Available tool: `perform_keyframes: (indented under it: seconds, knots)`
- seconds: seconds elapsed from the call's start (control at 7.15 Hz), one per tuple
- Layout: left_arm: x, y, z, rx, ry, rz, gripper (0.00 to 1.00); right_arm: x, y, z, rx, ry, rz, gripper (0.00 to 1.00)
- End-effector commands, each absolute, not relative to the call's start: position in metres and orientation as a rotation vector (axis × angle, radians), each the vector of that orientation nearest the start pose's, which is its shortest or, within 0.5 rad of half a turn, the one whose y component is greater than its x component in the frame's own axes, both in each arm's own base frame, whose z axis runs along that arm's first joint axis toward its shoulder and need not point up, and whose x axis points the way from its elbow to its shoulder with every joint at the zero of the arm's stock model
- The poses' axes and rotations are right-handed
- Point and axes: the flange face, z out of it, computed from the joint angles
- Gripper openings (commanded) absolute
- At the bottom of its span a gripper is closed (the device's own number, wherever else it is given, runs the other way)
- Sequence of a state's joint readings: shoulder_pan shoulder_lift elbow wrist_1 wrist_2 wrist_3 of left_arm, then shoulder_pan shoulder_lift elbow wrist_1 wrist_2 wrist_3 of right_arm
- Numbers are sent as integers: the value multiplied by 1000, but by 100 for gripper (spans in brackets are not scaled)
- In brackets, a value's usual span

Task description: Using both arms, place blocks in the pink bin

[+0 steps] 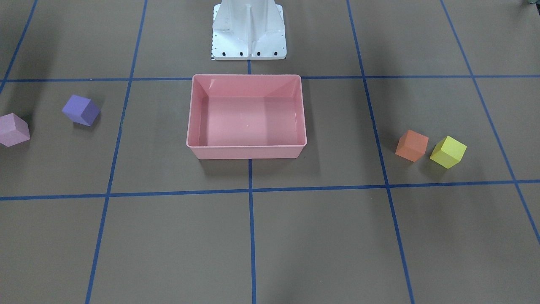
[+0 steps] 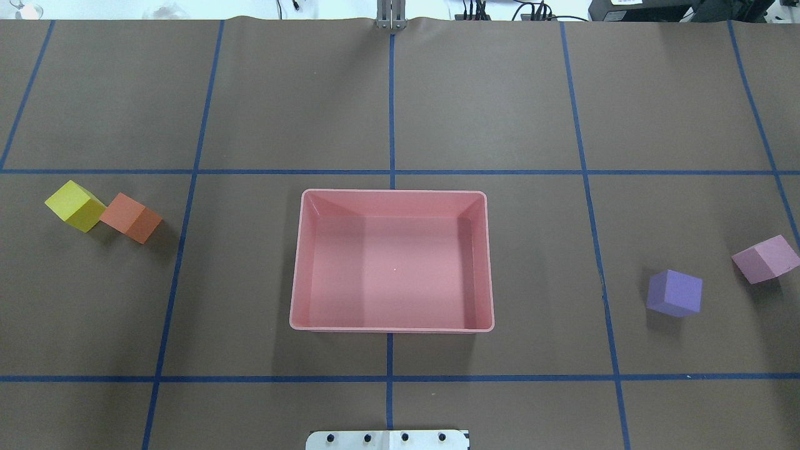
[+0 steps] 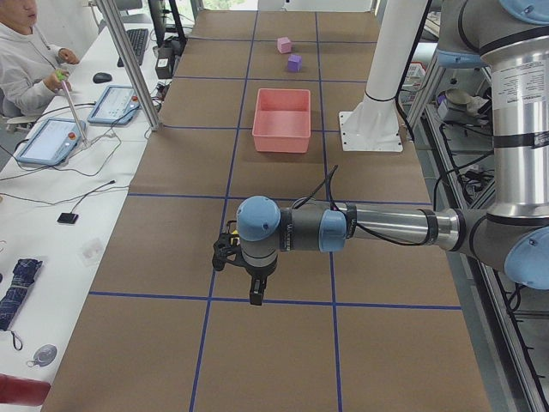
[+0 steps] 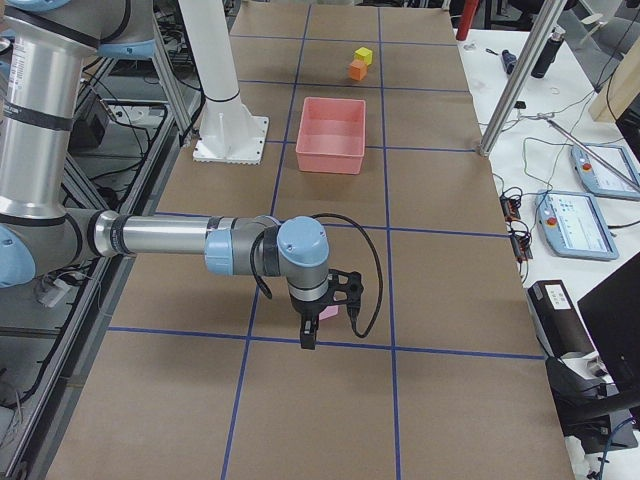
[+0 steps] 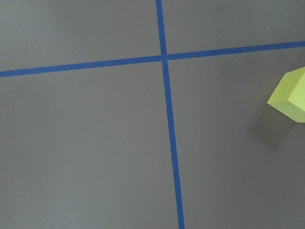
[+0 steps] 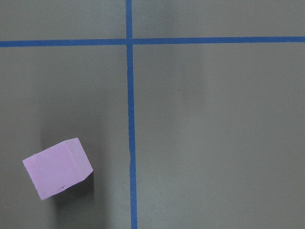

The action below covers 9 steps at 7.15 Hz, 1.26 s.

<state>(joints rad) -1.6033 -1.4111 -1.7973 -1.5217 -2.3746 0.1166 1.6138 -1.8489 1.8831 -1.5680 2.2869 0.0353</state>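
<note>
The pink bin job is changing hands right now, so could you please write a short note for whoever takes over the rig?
Grippers: the left gripper and right gripper each hang above the table. Whether they are open or shut cannot be told.
Things: the pink bin sits mid-table and is empty. The yellow block and orange block lie close together on the robot's left. The purple block and light pink block lie on its right.
Done: nothing binned.
Left: all four blocks go into the bin.
</note>
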Motion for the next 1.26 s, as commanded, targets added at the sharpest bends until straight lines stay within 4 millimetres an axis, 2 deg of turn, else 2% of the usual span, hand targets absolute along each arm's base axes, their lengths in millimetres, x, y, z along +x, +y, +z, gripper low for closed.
perform_keyframes:
  seconds: [0.0,0.28,0.56,0.7,0.84,0.98,1.12]
  knots:
    - [-75,-423,623,79,802,88,100,84,-375,629,40,-716,62,100]
    - [-75,-429,608,113,799,105,100,84,-386,621,55,-728,58,100]
    - [-74,-429,578,215,784,197,100,84,-403,602,100,-731,39,100]
    - [-71,-437,576,228,785,212,100,83,-404,605,86,-732,57,100]
    - [-56,-469,557,242,802,246,100,83,-403,606,88,-732,56,100]
    - [-48,-476,559,229,850,232,100,83,-403,607,94,-730,40,100]
    - [-22,-483,552,217,858,277,100,83,-403,607,93,-731,43,100]
